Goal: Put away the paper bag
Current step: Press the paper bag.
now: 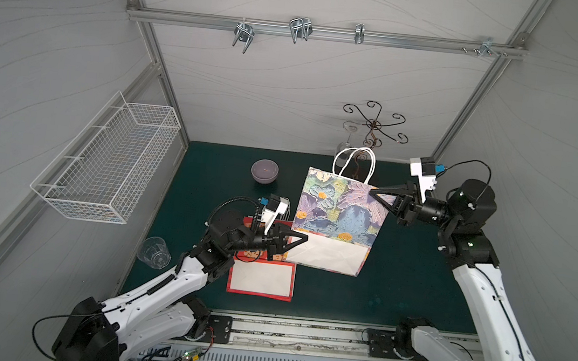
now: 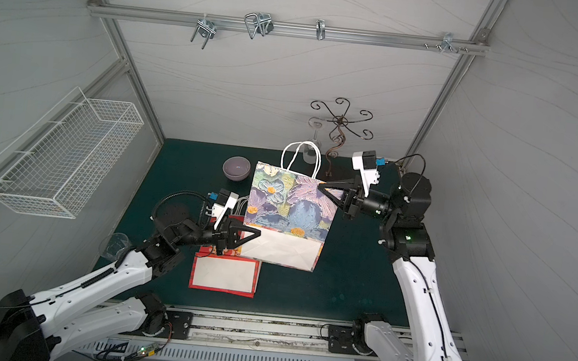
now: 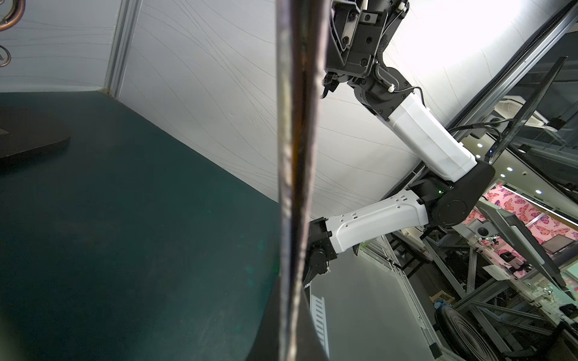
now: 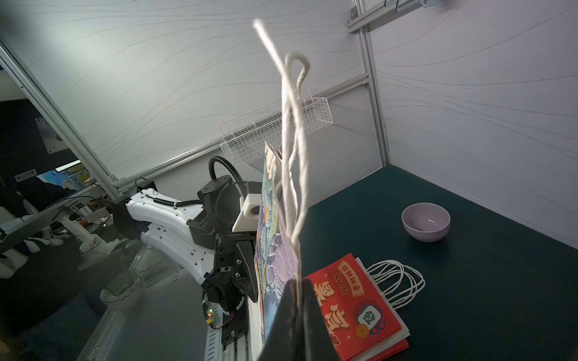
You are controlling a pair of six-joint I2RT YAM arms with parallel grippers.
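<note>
**Floral bag held flat between two arms**

Green table [image 1: 415, 286] inside grey walls, a wire basket [image 1: 107, 158] on the wall beyond the left arm and hooks [image 1: 299, 30] on a rail high on the back wall.

The bag [image 1: 339, 208] is folded flat and held up off the table, stretched between the two sets of fingers. The left fingers [image 1: 301, 239] are closed on its side edge near the white folded bottom; the left wrist view shows the bag's edge pinched between them. The right fingers [image 1: 377, 194] sit at the opposite upper corner, by the mouth, and in the right wrist view they pinch the bag's top edge; whether that pinch is easing off, I cannot tell.

The bag's long axis runs from the bottom, nearest the arm bases, to the white handles [image 1: 355, 162], which point at the back wall. Holding opposite corners probably keeps the panel taut and flat for stowing.

A red bag [image 1: 262, 277] lies under the left fingers; a bowl [image 1: 264, 171] sits beyond.
</note>
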